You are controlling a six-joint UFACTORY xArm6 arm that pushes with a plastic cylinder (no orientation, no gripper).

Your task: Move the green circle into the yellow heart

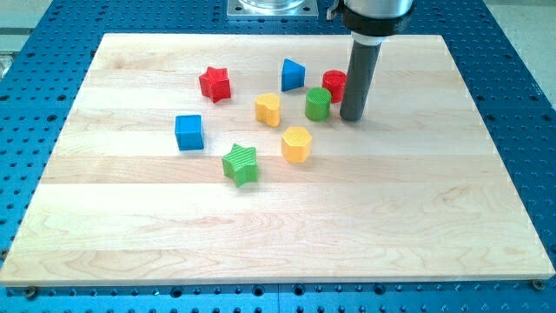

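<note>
The green circle (318, 103) stands a little above the board's middle. The yellow heart (268, 109) lies just to its left, with a small gap between them. My tip (351, 117) rests on the board just to the right of the green circle, close to it, and I cannot tell if they touch. The rod partly hides a red block (334, 84) behind it.
A blue triangular block (293, 75) sits above the heart and circle. A red star (215, 83) lies at upper left, a blue cube (188, 132) at left, a green star (241, 164) and a yellow hexagon (296, 143) below the heart. The wooden board (434, 217) lies on a blue perforated table.
</note>
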